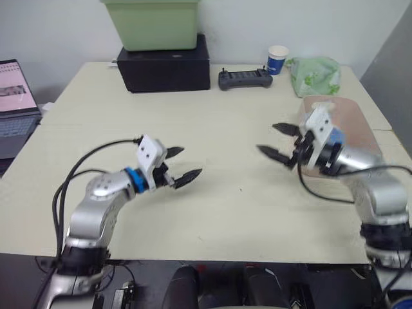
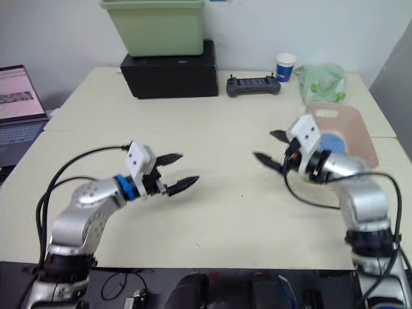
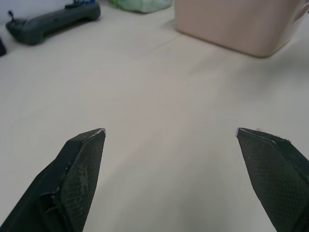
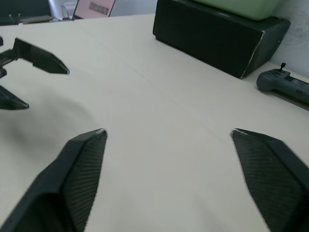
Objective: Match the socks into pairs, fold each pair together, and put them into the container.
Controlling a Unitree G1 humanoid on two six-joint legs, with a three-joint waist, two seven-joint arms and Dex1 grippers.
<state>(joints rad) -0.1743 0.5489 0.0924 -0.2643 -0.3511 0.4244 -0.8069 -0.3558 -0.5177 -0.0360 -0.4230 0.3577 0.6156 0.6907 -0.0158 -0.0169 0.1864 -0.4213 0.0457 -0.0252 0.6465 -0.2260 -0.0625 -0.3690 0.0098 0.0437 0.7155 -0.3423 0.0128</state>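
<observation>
Head views: your left gripper point(image 1: 180, 164) and right gripper point(image 1: 278, 141) hover over the bare counter point(image 1: 219, 206), both spread wide and holding nothing, facing each other while still moving. The pink container point(image 2: 351, 125) sits beside the right arm; something blue inside, prob. socks.

L wrist: container wall ahead.

R wrist: black box point(image 4: 217, 36) ahead.
</observation>
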